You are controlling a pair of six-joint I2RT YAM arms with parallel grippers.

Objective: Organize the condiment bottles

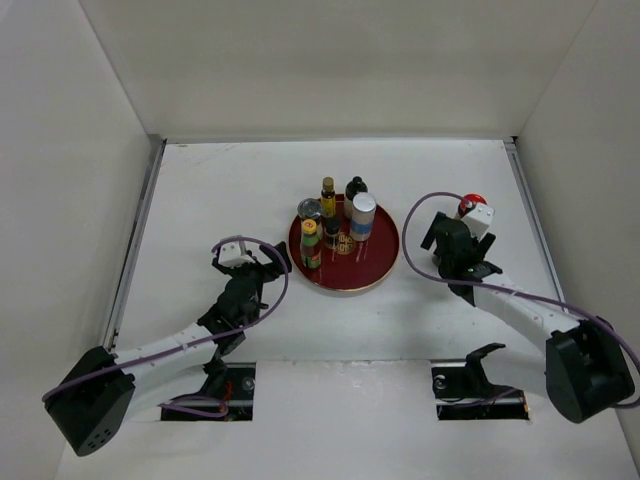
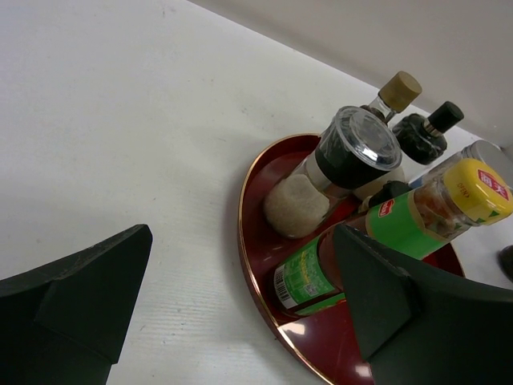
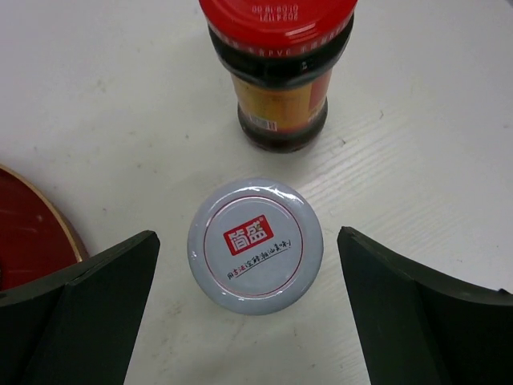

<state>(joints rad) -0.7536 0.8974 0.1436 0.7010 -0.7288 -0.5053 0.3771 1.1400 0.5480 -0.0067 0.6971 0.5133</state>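
Note:
Several condiment bottles stand on the round dark-red tray: a yellow-capped, green-labelled bottle, a clear-lidded shaker, a tan-capped bottle and a black one. My left gripper is open at the tray's left rim, its right finger in front of the green-labelled bottle. My right gripper is open on either side of a grey-lidded jar standing on the table, touching nothing. A red-capped jar stands just beyond it.
White walls close the table at the back and both sides. The tray's rim lies left of the right gripper. A white-capped bottle is on the tray's right side.

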